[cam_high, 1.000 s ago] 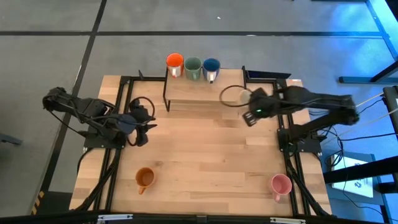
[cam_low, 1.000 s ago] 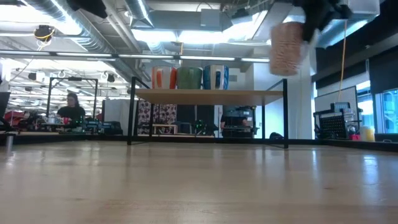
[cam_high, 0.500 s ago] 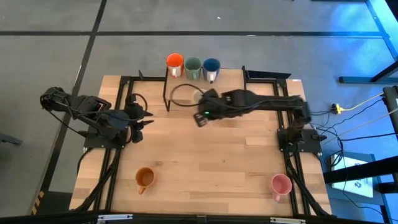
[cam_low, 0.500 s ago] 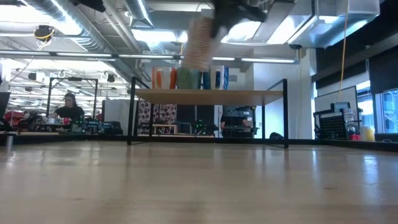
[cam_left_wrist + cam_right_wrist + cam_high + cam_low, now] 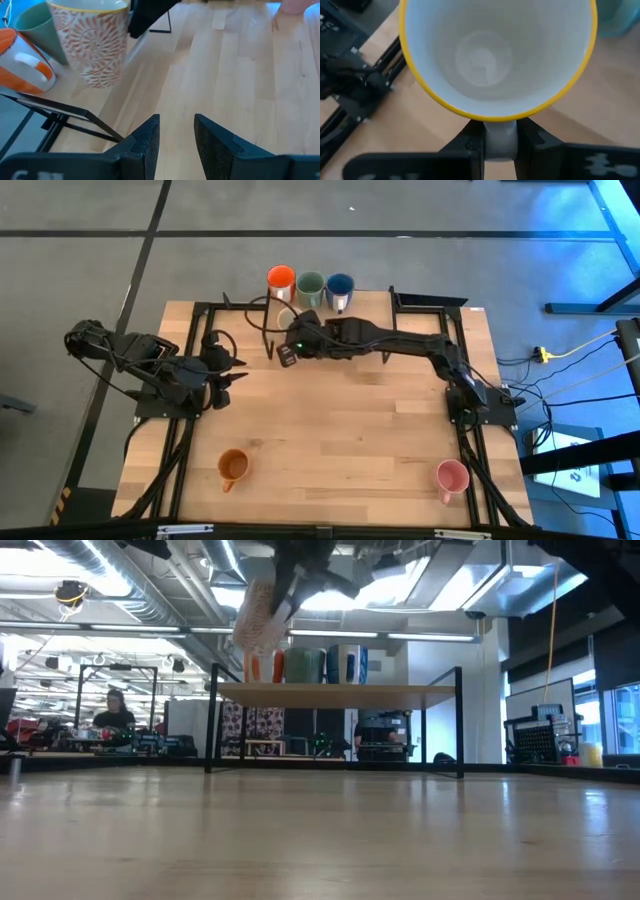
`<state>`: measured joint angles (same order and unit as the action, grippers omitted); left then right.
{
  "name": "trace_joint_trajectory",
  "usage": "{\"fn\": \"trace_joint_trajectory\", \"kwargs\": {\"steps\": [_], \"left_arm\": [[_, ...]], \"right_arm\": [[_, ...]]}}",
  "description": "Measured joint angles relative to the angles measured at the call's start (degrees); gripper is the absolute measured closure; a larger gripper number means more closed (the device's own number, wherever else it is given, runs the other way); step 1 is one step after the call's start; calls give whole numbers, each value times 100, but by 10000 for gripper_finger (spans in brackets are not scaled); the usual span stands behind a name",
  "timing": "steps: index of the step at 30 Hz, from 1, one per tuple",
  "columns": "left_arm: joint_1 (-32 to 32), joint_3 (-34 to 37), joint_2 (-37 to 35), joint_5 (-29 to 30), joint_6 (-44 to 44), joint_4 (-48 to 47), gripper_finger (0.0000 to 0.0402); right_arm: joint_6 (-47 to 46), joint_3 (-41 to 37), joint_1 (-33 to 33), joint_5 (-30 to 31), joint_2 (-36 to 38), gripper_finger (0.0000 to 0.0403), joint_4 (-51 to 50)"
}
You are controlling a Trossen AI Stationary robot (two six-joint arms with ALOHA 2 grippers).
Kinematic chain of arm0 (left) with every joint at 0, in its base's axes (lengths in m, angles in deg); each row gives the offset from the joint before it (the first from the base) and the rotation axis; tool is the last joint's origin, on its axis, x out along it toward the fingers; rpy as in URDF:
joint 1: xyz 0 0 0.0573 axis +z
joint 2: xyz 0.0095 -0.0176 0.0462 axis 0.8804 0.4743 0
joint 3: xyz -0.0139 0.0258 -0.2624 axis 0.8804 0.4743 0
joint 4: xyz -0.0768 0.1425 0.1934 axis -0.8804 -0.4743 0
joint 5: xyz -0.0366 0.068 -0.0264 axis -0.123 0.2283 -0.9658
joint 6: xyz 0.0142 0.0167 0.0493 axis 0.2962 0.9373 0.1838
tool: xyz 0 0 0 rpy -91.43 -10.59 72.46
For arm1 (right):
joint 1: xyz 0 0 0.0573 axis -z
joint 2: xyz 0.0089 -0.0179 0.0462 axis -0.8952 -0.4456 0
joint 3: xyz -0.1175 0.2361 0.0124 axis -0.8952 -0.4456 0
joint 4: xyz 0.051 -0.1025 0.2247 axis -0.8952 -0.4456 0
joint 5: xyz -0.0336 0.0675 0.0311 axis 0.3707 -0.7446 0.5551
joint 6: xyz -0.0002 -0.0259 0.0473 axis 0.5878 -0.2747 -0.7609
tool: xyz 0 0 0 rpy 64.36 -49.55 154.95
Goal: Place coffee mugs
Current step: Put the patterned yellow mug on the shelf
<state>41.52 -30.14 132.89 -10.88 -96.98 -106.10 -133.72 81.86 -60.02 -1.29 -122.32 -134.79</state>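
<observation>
My right gripper (image 5: 499, 131) is shut on the cream-white mug (image 5: 495, 55), which has an orange pattern and a yellow rim. It holds the mug (image 5: 258, 620) in the air above the left end of the shelf (image 5: 340, 691). The red-orange (image 5: 281, 279), green (image 5: 310, 286) and dark blue (image 5: 340, 285) mugs stand in a row on the shelf's far side. The orange mug (image 5: 232, 468) and the pink mug (image 5: 452, 477) stand on the table near its near edge. My left gripper (image 5: 177, 135) is open and waits at the table's left side (image 5: 224, 374). My right gripper pinches the cream-white mug's handle (image 5: 498, 143) between its two fingers (image 5: 472, 139). The wrist view looks straight into the mug's open mouth. The mug is lifted clear above the shelf, slightly tilted (image 5: 258, 620), just in front of the red-orange mug (image 5: 263, 665).
The shelf is a low wooden board on a black wire frame (image 5: 268, 330) at the table's far edge. Black rails run along both sides of the table (image 5: 185, 450). Bare wood lies between the shelf and the two near mugs. A person sits far off in the room (image 5: 115, 715).
My right arm has swung from the table's right side leftward along the far edge, carrying the cream-white mug from beyond the shelf's right end to above its left end. The mug has tipped a little. My left gripper has barely moved.
</observation>
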Motion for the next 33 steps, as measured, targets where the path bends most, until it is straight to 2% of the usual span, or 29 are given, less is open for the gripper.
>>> {"fn": "trace_joint_trajectory", "kwargs": {"steps": [8, 15, 20, 25, 28, 30, 33], "left_arm": [[0, 0, 29, 23, -7, -3, 286], [2, 0, 28, 344, 64, -7, 286], [85, 0, 28, 394, 203, 66, 264], [486, -1, 8, 365, 605, 810, 229], [845, -62, -72, 182, 623, 1189, 222], [1101, -79, -79, 162, 621, 1186, 222], [1454, -76, -61, 147, 623, 1045, 222]], "right_arm": [[124, -4, 225, -35, -20, 360, 31], [344, -11, 374, -133, -112, 360, 65], [618, -13, 416, -126, -177, 360, -24], [1091, -13, 457, -93, -175, 360, 45], [1366, -13, 548, -424, -176, 360, 34], [1523, -13, 596, -601, -175, 360, 44], [1674, -13, 607, -560, -175, 360, 65]]}}
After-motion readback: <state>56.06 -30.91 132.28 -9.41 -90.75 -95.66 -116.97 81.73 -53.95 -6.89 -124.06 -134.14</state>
